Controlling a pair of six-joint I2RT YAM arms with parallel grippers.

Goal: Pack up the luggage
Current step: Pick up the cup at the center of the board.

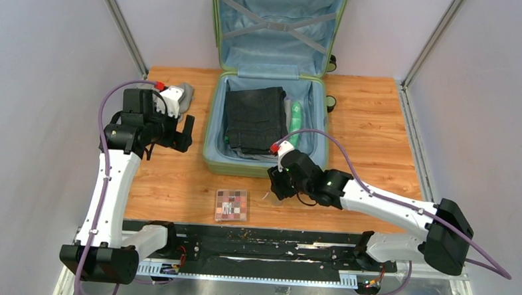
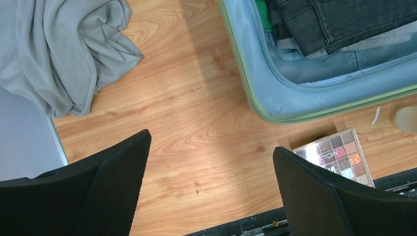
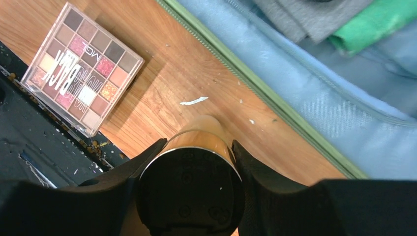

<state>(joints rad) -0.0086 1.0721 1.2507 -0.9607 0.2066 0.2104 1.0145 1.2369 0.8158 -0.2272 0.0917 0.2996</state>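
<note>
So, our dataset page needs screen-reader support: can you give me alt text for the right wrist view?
The right gripper grips a round bottle with a black end, over the wooden table. An eyeshadow palette lies at upper left; the open luggage, green-rimmed with blue lining, fills the upper right.

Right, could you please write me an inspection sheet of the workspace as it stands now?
Surface: wooden table, with a white scrap lying near the luggage's front.
Job's things: luggage lies open, lid raised at the back; dark jeans and a green item inside.
Clutter: grey cloth left of the luggage; eyeshadow palette at the near edge; black-capped bottle in front of the luggage.
Grippers: left gripper open, empty, above bare wood; right gripper closed on the bottle.
Cables: a purple cable loops along each arm; no snag seen.
Surroundings: white walls, metal frame posts.
</note>
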